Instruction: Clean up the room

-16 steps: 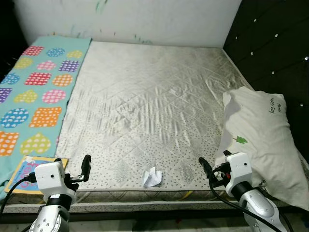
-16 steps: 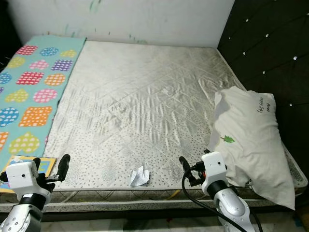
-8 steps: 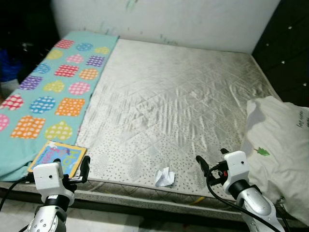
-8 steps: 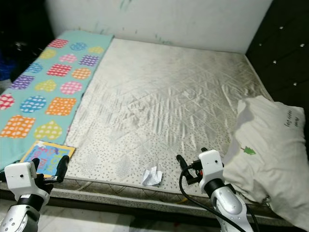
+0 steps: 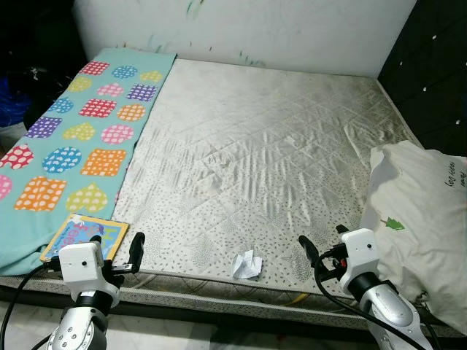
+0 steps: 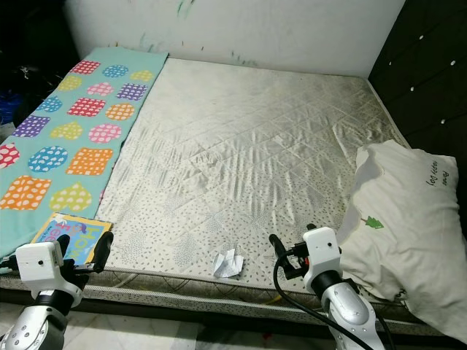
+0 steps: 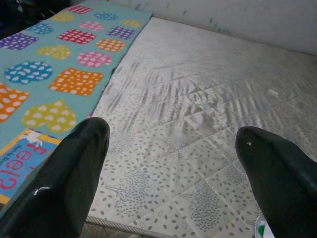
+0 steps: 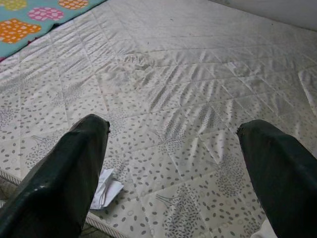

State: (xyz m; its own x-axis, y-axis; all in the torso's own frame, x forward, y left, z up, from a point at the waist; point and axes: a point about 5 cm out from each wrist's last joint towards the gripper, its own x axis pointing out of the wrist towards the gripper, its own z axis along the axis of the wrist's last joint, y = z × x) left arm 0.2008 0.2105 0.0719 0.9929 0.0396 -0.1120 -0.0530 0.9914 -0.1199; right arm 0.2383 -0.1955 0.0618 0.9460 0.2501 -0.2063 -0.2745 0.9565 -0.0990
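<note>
A crumpled white paper scrap (image 5: 246, 264) lies on the bare quilted mattress (image 5: 263, 160) close to its front edge. It also appears beside one finger in the right wrist view, paper scrap (image 8: 105, 190). A colourful children's book (image 5: 85, 237) rests at the front left corner, on the edge of a teal patterned blanket (image 5: 73, 131). My left gripper (image 5: 117, 246) hovers open just in front of the book. My right gripper (image 5: 322, 239) is open too, held low to the right of the paper scrap. Neither holds anything.
A large white pillow (image 5: 419, 219) slumps over the mattress's front right corner, right beside my right arm. A dark tufted headboard (image 5: 430, 65) runs along the right side, a white wall (image 5: 255, 29) behind. Floor (image 5: 190, 335) lies below the bed's front edge.
The whole view has swung left and pulled back a little, bringing in more blanket and the book. Both arms keep the same open pose; nothing on the bed has moved.
</note>
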